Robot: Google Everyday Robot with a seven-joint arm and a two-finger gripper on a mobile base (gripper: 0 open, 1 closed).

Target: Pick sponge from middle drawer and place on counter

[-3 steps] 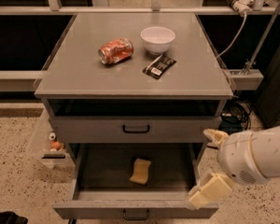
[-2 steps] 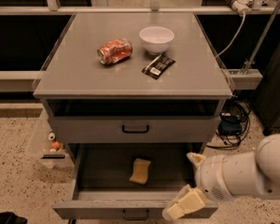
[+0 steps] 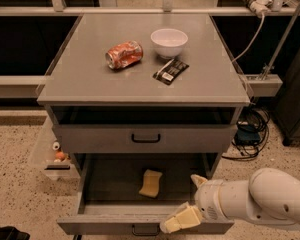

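Note:
The sponge (image 3: 151, 183), a pale yellow-tan pad, lies flat near the middle of the open middle drawer (image 3: 100, 221), the lowest grey tray with a black bar handle on its front. My gripper (image 3: 187, 201) is open, with one cream finger (image 3: 180, 219) over the drawer's front edge and the other (image 3: 198, 180) above the drawer's right part. It is to the right of the sponge and apart from it, holding nothing. The counter (image 3: 90, 79) is the grey cabinet top above.
On the counter lie a crushed red can (image 3: 123, 55), a white bowl (image 3: 169, 42) and a black snack wrapper (image 3: 170, 71). A shut drawer front with a handle (image 3: 145, 138) sits above the open drawer. Cables (image 3: 250, 131) lie on the floor at right.
My arm and gripper have moved left and over the open drawer, closer to the sponge. The sponge and the counter items have not moved.

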